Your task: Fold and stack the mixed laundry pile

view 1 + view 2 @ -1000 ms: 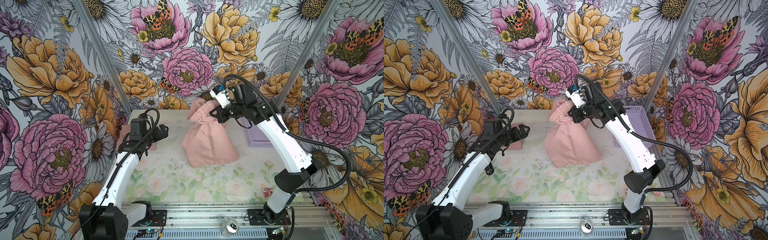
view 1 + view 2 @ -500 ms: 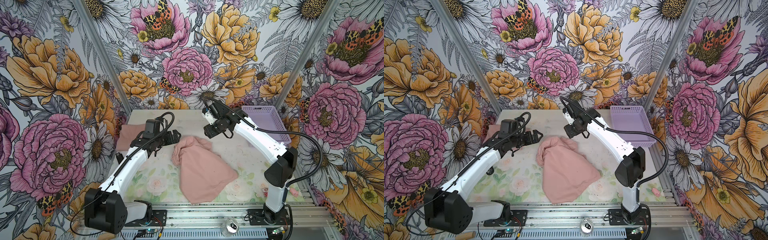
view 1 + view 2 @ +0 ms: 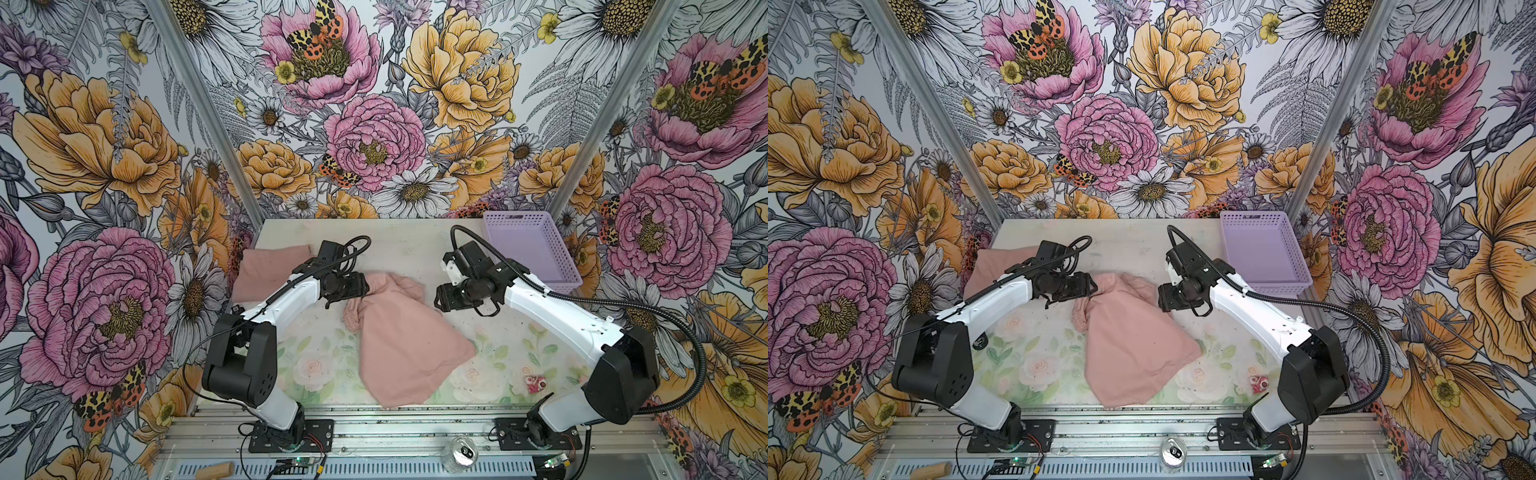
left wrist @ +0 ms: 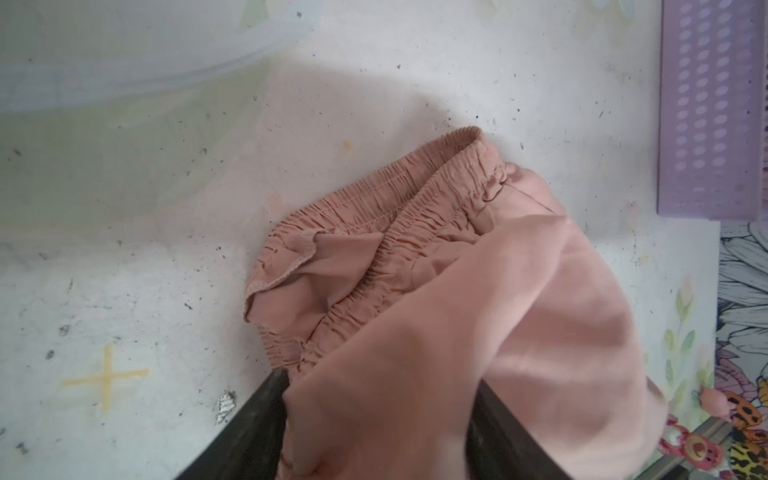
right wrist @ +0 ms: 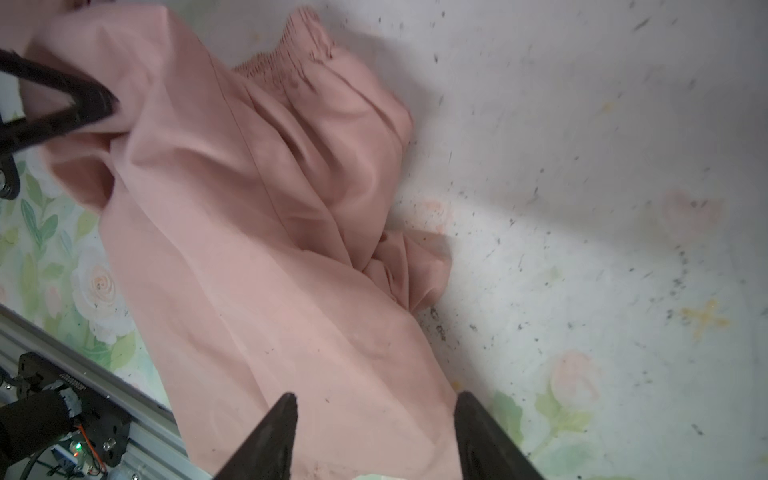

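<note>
In both top views the pink garment (image 3: 399, 336) (image 3: 1129, 345) lies loosely spread on the tabletop (image 3: 415, 249) (image 3: 1133, 245), between the two hands. The left hand (image 3: 360, 289) (image 3: 1089, 286) is at its crumpled far corner. The right hand (image 3: 441, 297) (image 3: 1165, 297) hangs over the opposite edge. On the outer side of the left hand a folded pink cloth (image 3: 266, 270) (image 3: 994, 259) rests flat, partly hidden by that arm. Beyond the right hand stands a lavender basket (image 3: 523, 249) (image 3: 1262, 249). Back by that arm's elbow lies a small red toy (image 3: 534, 382) (image 3: 1258, 382). A metal can (image 3: 461, 451) (image 3: 1173, 451) stands on the front rail (image 3: 415, 432) (image 3: 1121, 428).

From the left wrist, the garment's gathered elastic waistband (image 4: 382, 216) lies just ahead of the left hand (image 4: 378, 415). Smooth cloth rises into the gap between its dark fingers (image 4: 257, 432) and fills it; whether they pinch it I cannot tell. A yellow cross (image 4: 106, 376) marks the bare tabletop beside the hand, and the basket's wall (image 4: 706, 104) shows farther off.

From the right wrist, the right hand (image 5: 376, 395) has its fingers (image 5: 282, 432) well apart, gripping nothing. The flat part of the garment (image 5: 270, 291) shows between them. Ahead the cloth bunches into folds, and one of the left hand's fingers (image 5: 70, 104) meets its far corner. Another yellow cross (image 5: 704, 318) sits on bare tabletop clear of the cloth.
</note>
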You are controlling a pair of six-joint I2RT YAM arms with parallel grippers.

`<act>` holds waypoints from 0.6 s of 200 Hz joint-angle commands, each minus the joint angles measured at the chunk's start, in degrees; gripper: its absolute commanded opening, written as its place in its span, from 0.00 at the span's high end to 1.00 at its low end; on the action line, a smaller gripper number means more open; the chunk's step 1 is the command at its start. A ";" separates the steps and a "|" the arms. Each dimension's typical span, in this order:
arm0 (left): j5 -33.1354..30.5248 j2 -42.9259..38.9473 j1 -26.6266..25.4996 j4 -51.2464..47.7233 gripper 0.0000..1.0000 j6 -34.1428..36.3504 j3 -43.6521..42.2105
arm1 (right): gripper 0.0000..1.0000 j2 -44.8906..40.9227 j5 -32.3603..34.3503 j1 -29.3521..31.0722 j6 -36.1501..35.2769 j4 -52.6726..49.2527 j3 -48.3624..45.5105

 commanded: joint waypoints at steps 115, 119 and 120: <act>3.12 -0.78 1.36 -0.34 0.82 1.17 5.37 | 0.89 -5.05 1.61 2.79 14.09 19.97 -23.61; 3.04 -0.99 1.35 -0.62 0.83 1.18 5.71 | 1.00 -5.75 2.53 2.65 13.91 19.31 -22.98; 3.04 -1.03 1.40 -0.73 0.83 1.18 5.81 | 1.00 -5.95 2.85 2.54 13.84 19.14 -22.83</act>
